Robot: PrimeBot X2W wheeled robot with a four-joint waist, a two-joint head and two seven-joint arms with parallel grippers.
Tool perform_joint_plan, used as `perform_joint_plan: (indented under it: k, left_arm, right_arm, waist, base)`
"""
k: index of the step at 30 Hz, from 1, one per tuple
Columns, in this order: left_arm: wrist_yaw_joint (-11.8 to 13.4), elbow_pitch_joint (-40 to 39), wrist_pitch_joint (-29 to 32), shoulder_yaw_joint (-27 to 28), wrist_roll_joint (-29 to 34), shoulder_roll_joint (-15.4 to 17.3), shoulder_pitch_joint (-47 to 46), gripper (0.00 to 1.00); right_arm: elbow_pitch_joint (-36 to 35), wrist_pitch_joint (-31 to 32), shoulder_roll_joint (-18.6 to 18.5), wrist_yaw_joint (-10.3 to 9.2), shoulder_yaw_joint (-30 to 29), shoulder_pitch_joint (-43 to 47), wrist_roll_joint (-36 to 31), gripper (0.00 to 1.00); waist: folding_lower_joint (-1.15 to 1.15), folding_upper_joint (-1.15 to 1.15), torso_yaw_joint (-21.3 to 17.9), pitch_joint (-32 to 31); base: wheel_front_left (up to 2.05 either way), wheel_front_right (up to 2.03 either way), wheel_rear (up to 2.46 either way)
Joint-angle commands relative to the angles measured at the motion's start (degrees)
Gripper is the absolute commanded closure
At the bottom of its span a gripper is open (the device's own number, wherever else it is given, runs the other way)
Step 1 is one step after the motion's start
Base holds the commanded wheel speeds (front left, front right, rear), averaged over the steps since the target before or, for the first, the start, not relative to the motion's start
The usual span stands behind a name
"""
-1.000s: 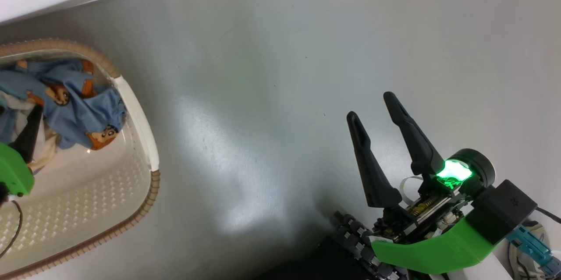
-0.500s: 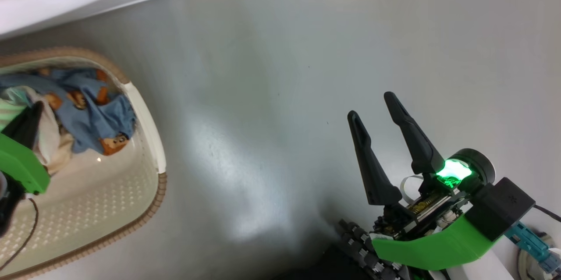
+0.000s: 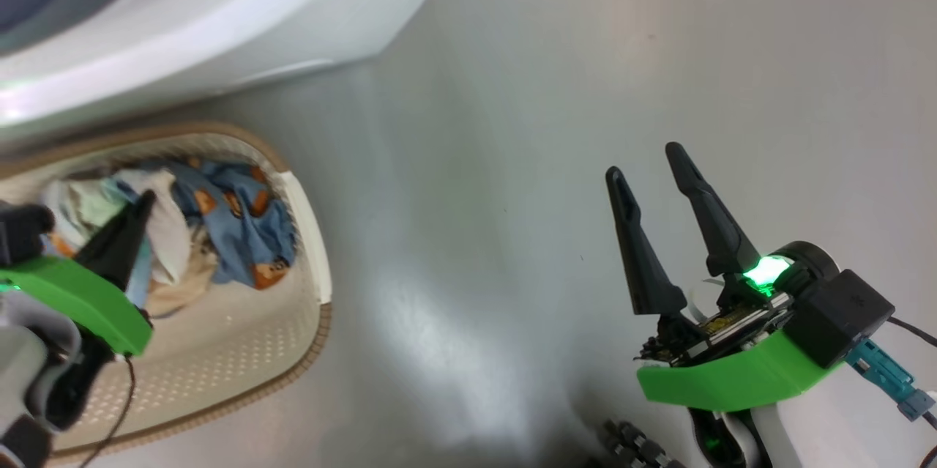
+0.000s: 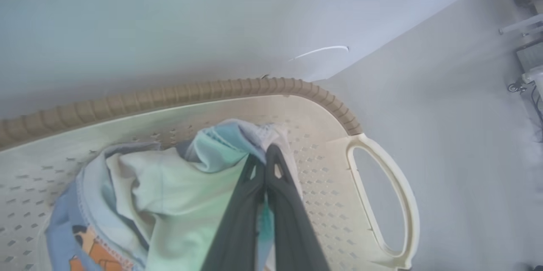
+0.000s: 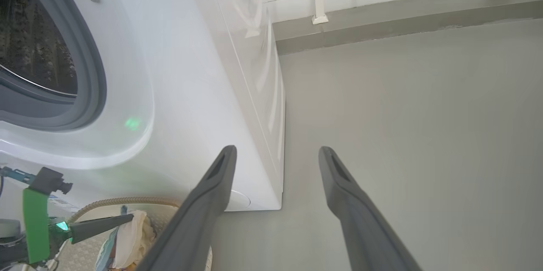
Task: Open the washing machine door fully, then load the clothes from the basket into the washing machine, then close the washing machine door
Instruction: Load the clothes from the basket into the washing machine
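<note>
The basket (image 3: pixel 311 234), cream with a brown rim, stands on the floor at the left, right below the washing machine (image 3: pixel 241 6). The clothes (image 3: pixel 241 226) lie heaped at its far end: blue printed cloth and white cloth. My left gripper (image 3: pixel 148 197) reaches into the heap. In the left wrist view, my left gripper (image 4: pixel 265 152) is shut, with a fold of the pale clothes (image 4: pixel 169 186) pinched between its fingers. My right gripper (image 3: pixel 644 162) hangs open over bare floor with nothing in it. The drum opening (image 5: pixel 34 50) stands uncovered. The washing machine door is out of view.
Grey floor (image 3: pixel 512 124) stretches between the basket and my right arm. A low wall ledge (image 5: pixel 403 8) runs behind the washing machine (image 5: pixel 191 71). The basket's side handle (image 4: pixel 382 203) faces the floor. My left gripper (image 5: pixel 129 218) shows over the basket (image 5: pixel 127 199) in the right wrist view.
My left gripper has shut on the pale cloth in the basket. The head camera has swung, bringing more of the washing machine into view. The right gripper stays open.
</note>
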Motion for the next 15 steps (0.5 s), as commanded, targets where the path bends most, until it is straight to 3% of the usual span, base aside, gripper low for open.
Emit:
perform_joint_plan:
  k: [1,15]
  left_arm:
    - [0.04,-2.25,-0.51,3.68,1.67,1.53,2.91,1.00]
    - [0.04,-11.12,-0.52,16.34,8.31,-3.08,15.19,1.00]
  right_arm:
    - [-0.23,-0.45,-0.48,0.26,0.38,0.39,0.07,0.00]
    - [7.02,-0.45,-0.48,0.26,-2.63,0.77,-0.18,0.00]
  waist:
    - [0.00,0.00,3.32,-5.71]
    - [0.00,0.00,7.54,-19.70]
  base:
    - [0.00,0.00,0.00]
    - [0.00,0.00,0.00]
